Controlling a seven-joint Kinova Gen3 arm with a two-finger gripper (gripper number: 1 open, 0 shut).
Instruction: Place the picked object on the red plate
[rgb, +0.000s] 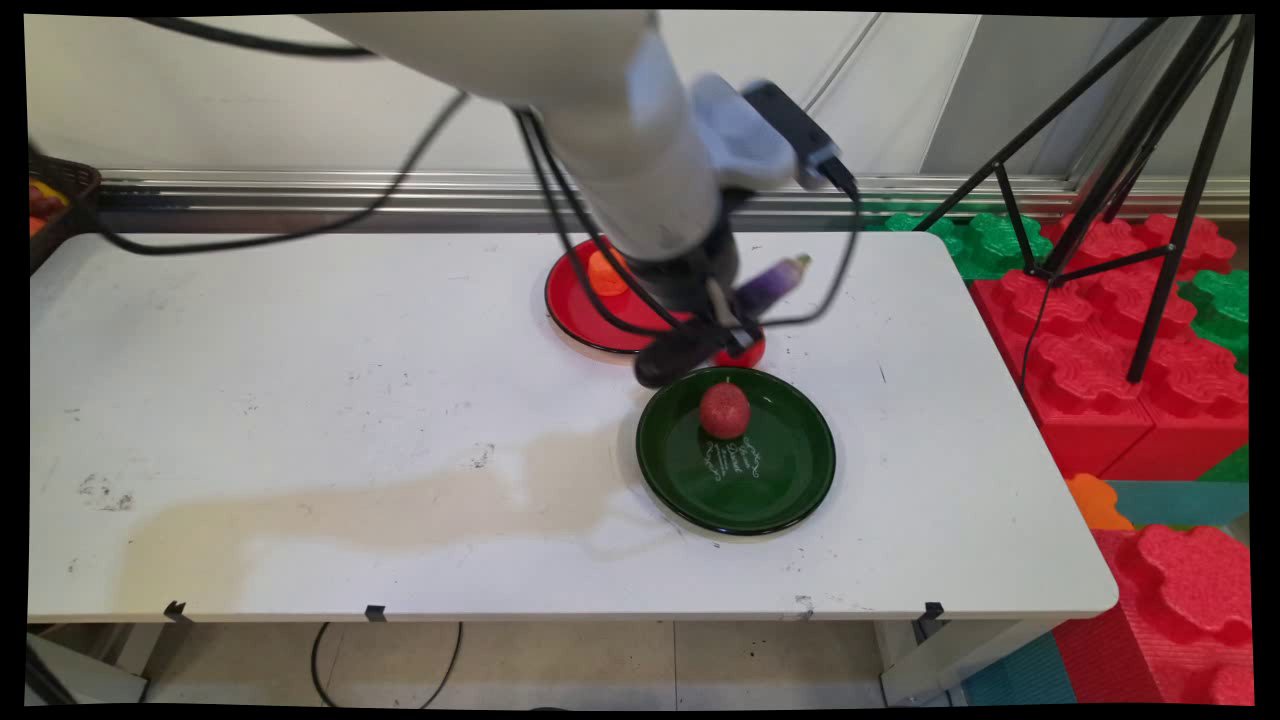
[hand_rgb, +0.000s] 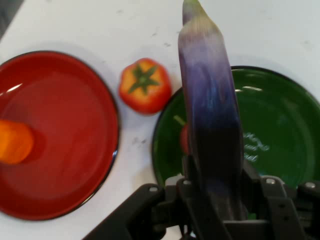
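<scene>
The gripper (hand_rgb: 215, 210) is clamped on an eggplant (hand_rgb: 210, 115), held above the green plate (hand_rgb: 280, 125) on the bench (rgb: 300, 400). Gripped only around its middle, it could slip or tilt loose.

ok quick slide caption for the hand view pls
Gripper holding a purple eggplant above a green plate, with a tomato and a red plate alongside.

The white arm reaches in from the upper left, angled downward. Its claw (rgb: 700, 335) hangs low, fingers clamped shut.
</scene>
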